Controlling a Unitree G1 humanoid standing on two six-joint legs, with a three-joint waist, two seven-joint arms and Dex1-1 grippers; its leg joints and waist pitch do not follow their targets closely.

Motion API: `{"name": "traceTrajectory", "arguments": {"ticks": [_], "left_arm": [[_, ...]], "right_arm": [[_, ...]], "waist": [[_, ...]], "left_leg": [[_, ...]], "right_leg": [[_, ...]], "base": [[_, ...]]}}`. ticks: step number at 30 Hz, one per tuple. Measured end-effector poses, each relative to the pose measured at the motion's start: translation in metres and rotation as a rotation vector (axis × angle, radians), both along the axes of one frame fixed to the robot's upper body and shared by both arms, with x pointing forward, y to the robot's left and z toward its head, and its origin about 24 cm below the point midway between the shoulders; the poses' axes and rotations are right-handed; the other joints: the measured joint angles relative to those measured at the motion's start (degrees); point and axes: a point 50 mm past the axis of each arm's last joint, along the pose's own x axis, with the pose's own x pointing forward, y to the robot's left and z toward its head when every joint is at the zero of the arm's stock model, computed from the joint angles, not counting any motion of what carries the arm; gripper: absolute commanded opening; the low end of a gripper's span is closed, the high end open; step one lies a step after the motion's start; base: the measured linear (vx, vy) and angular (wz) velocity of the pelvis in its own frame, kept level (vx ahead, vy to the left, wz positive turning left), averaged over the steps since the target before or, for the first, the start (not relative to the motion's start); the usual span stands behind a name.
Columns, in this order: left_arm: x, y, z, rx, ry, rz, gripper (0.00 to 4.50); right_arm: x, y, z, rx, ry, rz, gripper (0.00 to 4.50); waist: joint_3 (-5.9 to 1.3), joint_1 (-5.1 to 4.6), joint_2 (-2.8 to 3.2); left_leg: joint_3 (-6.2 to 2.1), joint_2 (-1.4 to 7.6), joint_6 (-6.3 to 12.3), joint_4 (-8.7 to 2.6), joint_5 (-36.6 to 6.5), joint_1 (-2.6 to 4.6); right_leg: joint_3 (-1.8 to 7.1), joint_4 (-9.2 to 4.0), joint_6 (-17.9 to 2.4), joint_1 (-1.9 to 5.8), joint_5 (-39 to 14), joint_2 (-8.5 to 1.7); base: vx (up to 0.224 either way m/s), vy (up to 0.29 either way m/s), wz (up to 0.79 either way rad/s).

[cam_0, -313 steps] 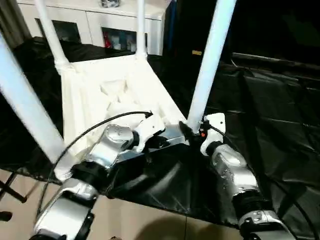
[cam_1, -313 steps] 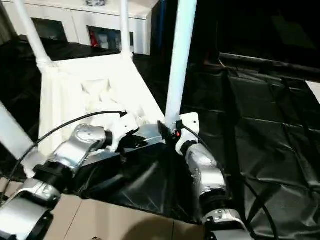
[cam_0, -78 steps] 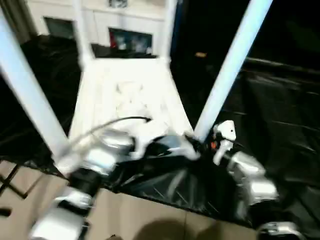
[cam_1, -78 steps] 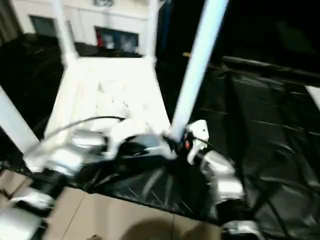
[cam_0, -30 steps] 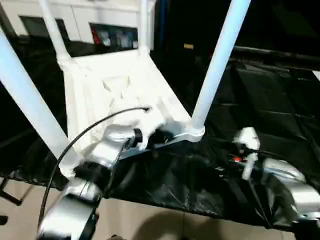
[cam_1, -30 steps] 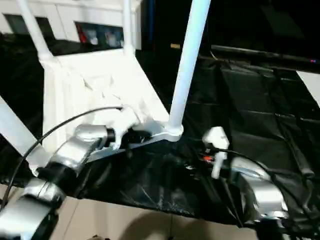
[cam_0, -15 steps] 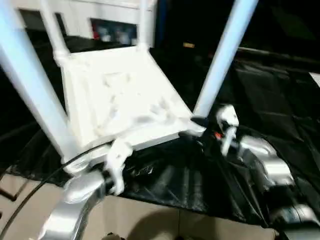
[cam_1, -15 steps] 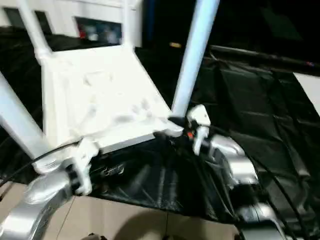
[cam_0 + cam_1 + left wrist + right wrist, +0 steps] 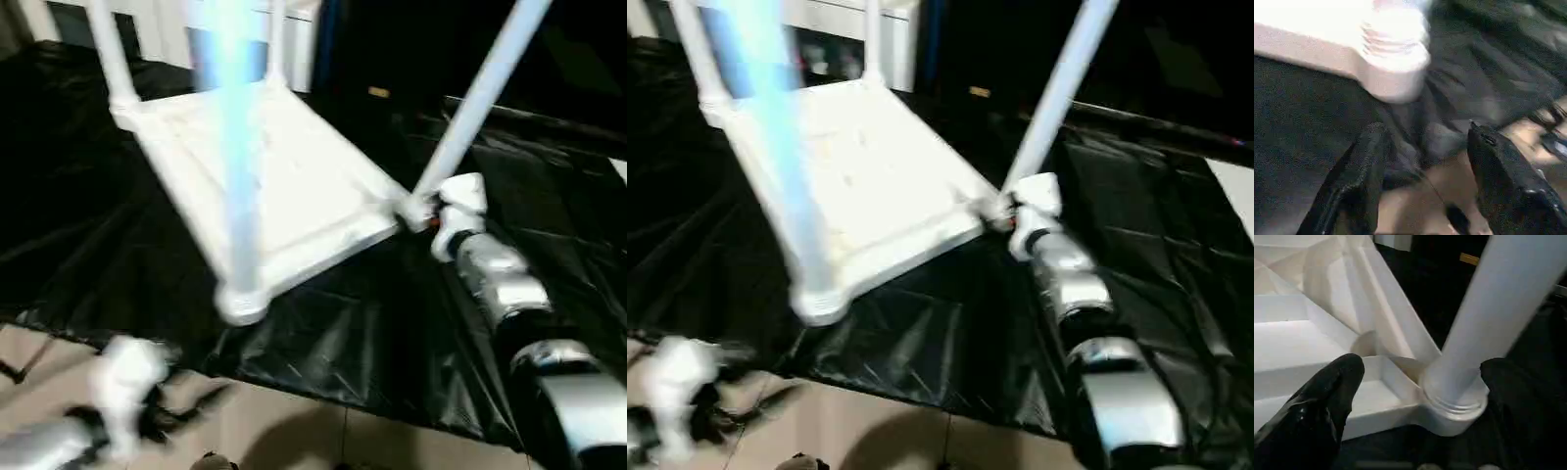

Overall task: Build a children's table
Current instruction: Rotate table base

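Observation:
The white tabletop (image 9: 284,186) lies underside up on the black sheet, with all its white legs standing in the corner sockets. The near-left leg (image 9: 235,147) and the near-right leg (image 9: 480,88) rise closest to me. My right gripper (image 9: 1420,382) is open at the near-right corner socket (image 9: 1454,401), one black finger (image 9: 1327,401) over the ribbed underside and the other beyond the leg's base. My left gripper (image 9: 1425,147) is open and holds nothing. It hangs low at the sheet's front edge, short of the near-left corner socket (image 9: 1396,63).
A black sheet (image 9: 392,333) covers the work surface, and its front edge drops to a tan floor (image 9: 294,431). A white cabinet (image 9: 294,29) stands behind the tabletop. More black sheet stretches to the right.
My left gripper has drawn back from the tabletop's near edge to the lower left, beyond the sheet's edge. My right gripper is still at the near-right corner socket. The view has shifted.

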Motion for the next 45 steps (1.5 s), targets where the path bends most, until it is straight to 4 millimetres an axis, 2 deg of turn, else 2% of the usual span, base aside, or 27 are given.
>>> {"name": "traceTrajectory", "arguments": {"ticks": [4,11,12,17,23,28,31,35,41,45], "left_arm": [[0.031,-0.009,0.022,-0.107,-0.141,0.005,3.42],[0.083,-0.024,0.033,-0.212,-0.219,0.02,3.95],[0.091,-0.028,0.035,-0.234,-0.224,0.013,4.14],[0.099,-0.051,0.042,-0.335,-0.219,-0.096,4.43],[0.101,-0.085,0.046,-0.401,-0.175,-0.296,4.43],[0.108,-0.099,0.042,-0.397,-0.156,-0.357,4.43],[0.114,-0.108,0.04,-0.396,-0.148,-0.365,4.43],[0.115,-0.123,0.042,-0.424,-0.153,-0.391,4.43],[0.109,-0.164,0.04,-0.484,-0.132,-0.482,4.43],[0.114,-0.194,0.039,-0.493,-0.141,-0.51,4.43]], "right_arm": [[-0.007,0.007,-0.011,0.021,0.01,0.04,4.5],[-0.034,0.015,-0.05,0.043,0.094,0.0,4.5],[-0.037,0.017,-0.053,0.039,0.103,-0.006,4.5],[-0.038,0.027,-0.057,0.013,0.123,0.002,4.5],[-0.032,0.045,-0.059,-0.001,0.154,0.028,4.5],[-0.021,0.054,-0.046,-0.008,0.128,0.042,4.5],[-0.02,0.059,-0.048,-0.007,0.145,0.054,4.5],[-0.021,0.065,-0.052,-0.001,0.173,0.075,4.5],[-0.023,0.062,-0.057,-0.003,0.2,0.052,4.5],[-0.022,0.063,-0.056,0.0,0.205,0.036,4.5]], "waist": [[-0.29,-0.17,-0.43],[-0.33,-0.13,-0.49],[-0.28,-0.15,-0.37],[-0.21,-0.39,-0.01],[-0.08,-0.49,0.32],[-0.11,-0.5,0.29],[-0.16,-0.46,0.21],[-0.17,-0.91,0.2],[-0.18,-1.76,0.17],[-0.12,-1.73,0.27]], "left_leg": [[-0.02,0.05,0.0,0.34,0.0,-0.07],[-0.11,0.04,0.0,0.73,0.0,-0.17],[-0.15,0.04,-0.01,0.79,0.0,-0.16],[-0.17,0.04,-0.01,0.82,0.01,-0.17],[-0.16,0.04,-0.03,0.81,0.02,-0.17],[-0.15,0.05,-0.08,0.81,0.05,-0.16],[-0.13,0.04,-0.08,0.85,0.05,-0.16],[-0.13,0.05,-0.08,0.87,0.05,-0.17],[-0.12,0.05,-0.06,0.89,0.05,-0.18],[-0.12,0.05,-0.07,0.89,0.06,-0.13]], "right_leg": [[0.08,0.4,-0.01,-0.16,-0.06,0.05],[0.13,0.75,-0.01,-0.27,0.0,0.07],[0.13,0.76,-0.04,-0.27,0.07,0.06],[0.13,0.76,-0.07,-0.29,0.21,0.05],[0.11,0.87,-0.09,-0.33,0.22,0.07],[0.1,0.88,-0.09,-0.3,0.22,0.07],[0.13,0.87,-0.1,-0.3,0.22,0.05],[0.12,0.85,-0.11,-0.31,0.23,0.04],[0.11,0.8,-0.13,-0.38,0.22,0.08],[0.07,0.84,-0.2,-0.41,0.27,0.16]], "base": [[0.0,0.0,0.0],[0.0,0.0,0.0],[0.0,0.0,0.0],[0.0,0.0,0.0],[0.0,0.0,0.0],[0.0,0.0,0.0],[0.0,0.0,0.0],[0.0,0.0,0.0],[0.0,0.0,0.0],[0.0,0.0,0.0]]}}
